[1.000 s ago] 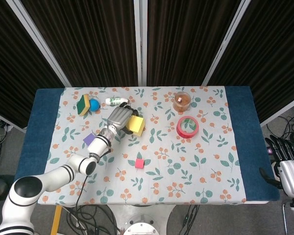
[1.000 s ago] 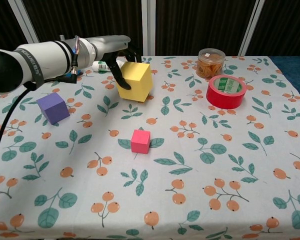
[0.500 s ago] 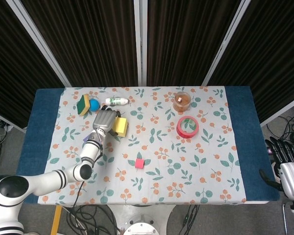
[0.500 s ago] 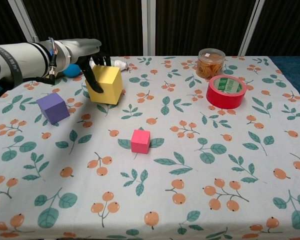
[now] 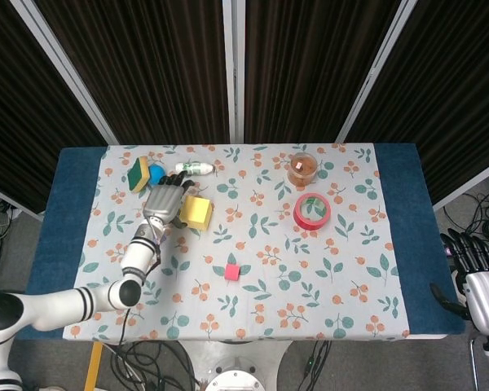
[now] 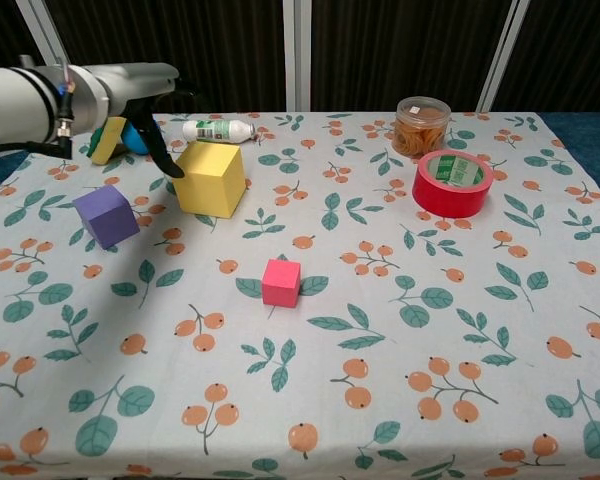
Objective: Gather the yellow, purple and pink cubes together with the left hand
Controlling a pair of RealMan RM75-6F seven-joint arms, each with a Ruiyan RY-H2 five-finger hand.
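The yellow cube (image 5: 196,213) (image 6: 211,178) sits flat on the floral tablecloth (image 6: 400,380). My left hand (image 5: 165,204) (image 6: 145,110) hovers just left of it with fingers spread downward, their tips at the cube's left edge, holding nothing. The purple cube (image 6: 107,215) lies to the front left of the yellow one; in the head view my forearm hides it. The pink cube (image 5: 232,271) (image 6: 281,282) stands alone near the table's middle. My right hand (image 5: 475,269) hangs off the table's right side, fingers apart and empty.
A white bottle (image 5: 194,169) (image 6: 218,130), a blue ball (image 5: 156,173) (image 6: 135,137) and a yellow-green sponge (image 5: 138,174) (image 6: 108,140) lie behind the yellow cube. A red tape roll (image 5: 312,211) (image 6: 453,182) and a snack jar (image 5: 301,169) (image 6: 423,125) stand at the back right.
My left hand carried the yellow cube leftward toward the purple cube, set it down on the cloth and let go. The right hand has not moved.
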